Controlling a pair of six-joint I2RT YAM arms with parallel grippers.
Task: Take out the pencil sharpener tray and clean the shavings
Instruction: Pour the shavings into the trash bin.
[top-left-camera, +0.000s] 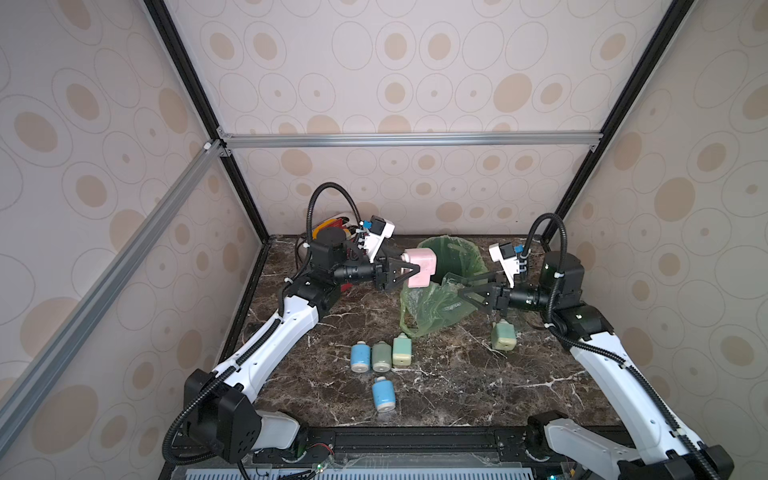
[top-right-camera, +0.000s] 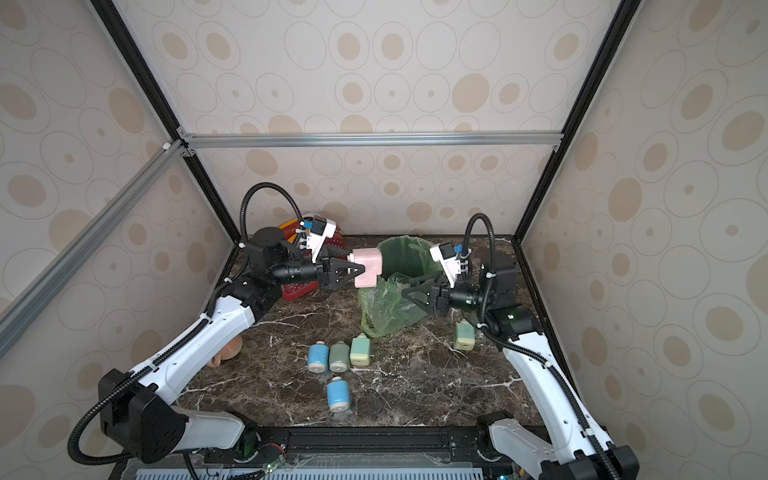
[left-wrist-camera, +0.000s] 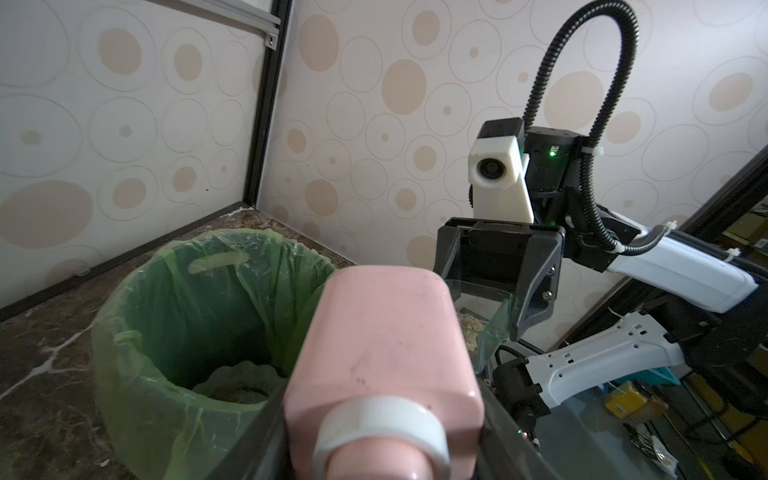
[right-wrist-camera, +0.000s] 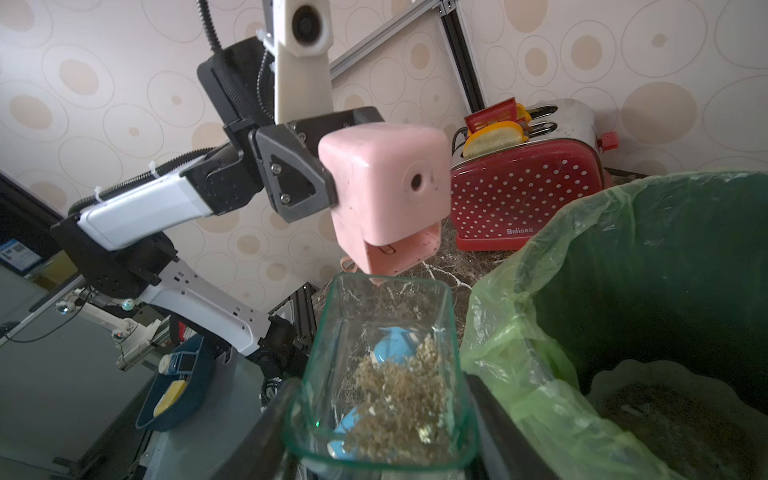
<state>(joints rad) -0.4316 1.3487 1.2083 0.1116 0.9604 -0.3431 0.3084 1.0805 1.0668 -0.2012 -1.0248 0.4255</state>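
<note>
Holding the pink sharpener (top-left-camera: 424, 266) in my left claw (top-left-camera: 413, 270), clenched on its body and lifted off the counter (top-left-camera: 457, 382), next to the bin (top-left-camera: 453, 257) at the back. The right wrist view shows its tray slot open and empty.

My right claw (top-left-camera: 465, 291) is clamped on the clear tray (right-wrist-camera: 386, 374) - out of the sharpener, just beside the bin's rim, with the draped green bag (top-left-camera: 432, 307) under it. Brown shavings (right-wrist-camera: 399, 395) are heaped inside the tray. More shavings lie at the bottom of the bin.

The counter is dark marble with white veins. Five spare sharpeners lie on it:
- a row of three near the middle - blue (top-left-camera: 360, 356), grey-green (top-left-camera: 381, 356) and pale green (top-left-camera: 402, 351)
- another blue one (top-left-camera: 383, 394) in front of that row
- another pale green one (top-left-camera: 503, 336) under my right arm

A red polka-dot toaster (right-wrist-camera: 523, 195) sits in the back corner behind my left arm.

The room is a boxed cell. The walls (top-left-camera: 415, 62) are papered with beige ovals, black posts stand in the corners, and an aluminium rail (top-left-camera: 411, 139) crosses the back wall.
</note>
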